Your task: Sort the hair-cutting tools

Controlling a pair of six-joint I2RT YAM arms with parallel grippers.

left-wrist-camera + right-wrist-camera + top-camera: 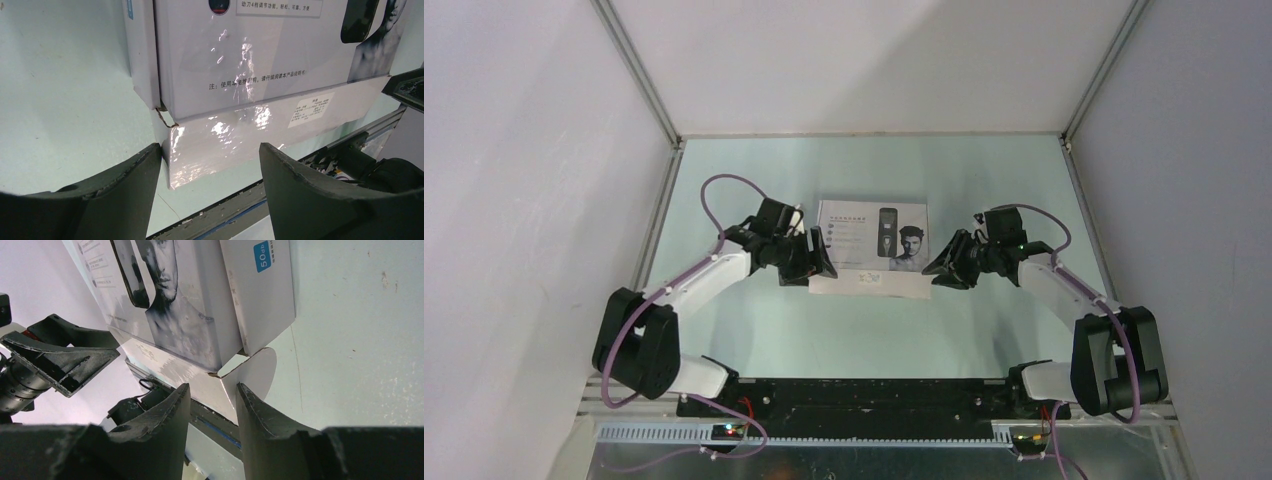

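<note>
White box lay mid-table, front flap untucked; no clipper or accessories were seen, presumably inside. L gripper, at box's 8 o'clock, was spread wide, empty. R gripper, at 4 o'clock, was parted narrowly, nothing held. Front flap should be pinched at both corners and lifted evenly.

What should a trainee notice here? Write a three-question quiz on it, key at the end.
1. True or false: the white box lies between the left claw and the right claw.
2. Which claw is nearer the printed face? A) left claw B) right claw
3. Fill in: the jaws of both claws stand ____.
Key: 1 true; 2 B; 3 open.
</note>
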